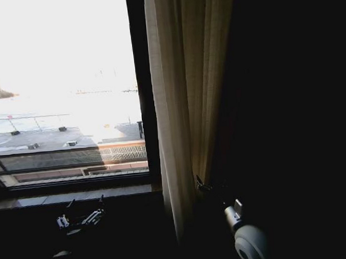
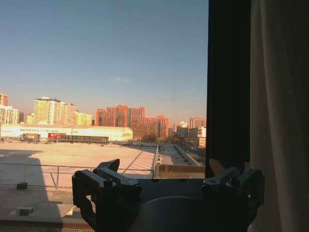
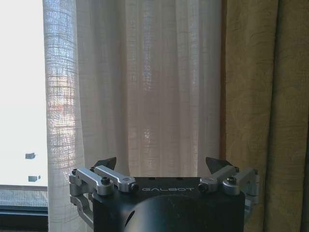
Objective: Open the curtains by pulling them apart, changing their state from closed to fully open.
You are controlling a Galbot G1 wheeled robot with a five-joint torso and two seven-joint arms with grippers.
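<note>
On my head camera the sheer curtain (image 1: 177,106) hangs bunched right of centre, beside the dark window frame bar (image 1: 142,84), with bare glass filling the left. My right gripper (image 3: 165,166) faces the pleats with its fingers (image 3: 107,163) spread wide, holding nothing. My left gripper (image 2: 166,175), low at the lower left, also stands spread and empty, facing the glass.
</note>
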